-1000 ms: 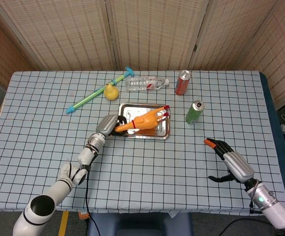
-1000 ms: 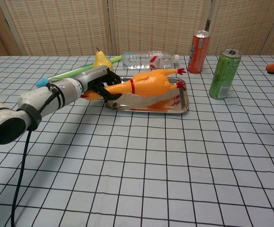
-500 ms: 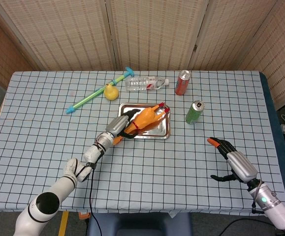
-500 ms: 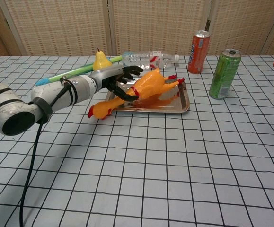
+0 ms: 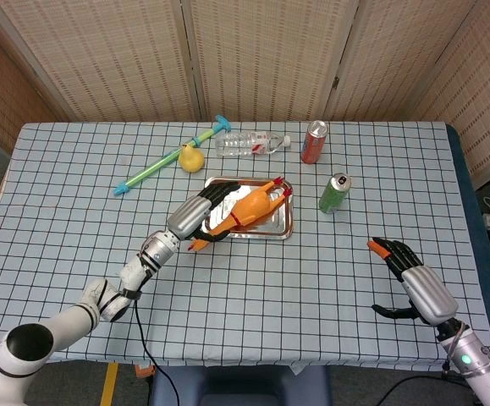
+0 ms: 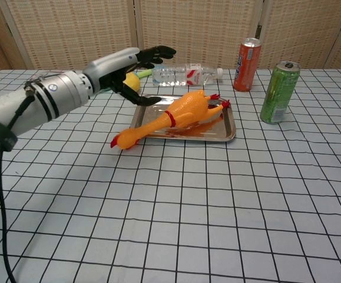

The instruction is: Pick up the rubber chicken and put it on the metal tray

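The orange rubber chicken (image 5: 243, 211) (image 6: 179, 114) lies slanted on the metal tray (image 5: 283, 226) (image 6: 228, 133). Its body rests inside the tray and its head hangs over the tray's near left edge onto the cloth. My left hand (image 5: 195, 214) (image 6: 132, 66) hovers above the tray's left end, fingers spread, holding nothing and clear of the chicken. At the table's near right, my right hand (image 5: 414, 281) is open and holds nothing, far from the tray; it shows only in the head view.
A green can (image 5: 334, 193) (image 6: 279, 92) stands right of the tray and a red can (image 5: 314, 141) (image 6: 247, 56) behind it. A water bottle (image 5: 252, 144) (image 6: 185, 73), a yellow pear (image 5: 191, 158) and a green-blue stick (image 5: 169, 167) lie behind the tray's left side.
My left hand has let go of the chicken and risen up and back from it. The chicken has settled onto the tray with its head over the edge. The right hand has barely moved.
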Controlling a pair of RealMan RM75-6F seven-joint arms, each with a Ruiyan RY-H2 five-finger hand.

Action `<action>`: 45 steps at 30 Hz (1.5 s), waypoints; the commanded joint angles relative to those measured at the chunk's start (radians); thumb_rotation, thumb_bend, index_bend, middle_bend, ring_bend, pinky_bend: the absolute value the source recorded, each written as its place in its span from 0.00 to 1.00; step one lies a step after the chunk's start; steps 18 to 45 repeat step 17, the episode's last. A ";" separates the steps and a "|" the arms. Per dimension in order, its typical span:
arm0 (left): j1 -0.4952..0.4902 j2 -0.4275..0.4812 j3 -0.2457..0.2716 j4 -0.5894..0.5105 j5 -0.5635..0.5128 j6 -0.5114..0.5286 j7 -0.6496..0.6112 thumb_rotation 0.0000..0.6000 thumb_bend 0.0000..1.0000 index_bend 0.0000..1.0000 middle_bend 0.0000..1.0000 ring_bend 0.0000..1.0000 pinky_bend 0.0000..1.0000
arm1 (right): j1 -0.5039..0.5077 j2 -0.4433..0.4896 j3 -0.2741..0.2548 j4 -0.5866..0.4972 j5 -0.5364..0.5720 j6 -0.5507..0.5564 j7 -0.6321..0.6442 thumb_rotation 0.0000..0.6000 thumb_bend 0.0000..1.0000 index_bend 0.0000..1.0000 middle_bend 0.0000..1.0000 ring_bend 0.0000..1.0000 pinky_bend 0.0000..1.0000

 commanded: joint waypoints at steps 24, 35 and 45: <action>0.720 0.560 0.327 -0.723 0.058 0.572 0.746 1.00 0.36 0.00 0.00 0.00 0.04 | -0.207 -0.063 -0.003 -0.059 0.018 0.204 -0.446 1.00 0.10 0.00 0.00 0.00 0.00; 0.720 0.560 0.327 -0.723 0.058 0.572 0.746 1.00 0.36 0.00 0.00 0.00 0.04 | -0.207 -0.063 -0.003 -0.059 0.018 0.204 -0.446 1.00 0.10 0.00 0.00 0.00 0.00; 0.720 0.560 0.327 -0.723 0.058 0.572 0.746 1.00 0.36 0.00 0.00 0.00 0.04 | -0.207 -0.063 -0.003 -0.059 0.018 0.204 -0.446 1.00 0.10 0.00 0.00 0.00 0.00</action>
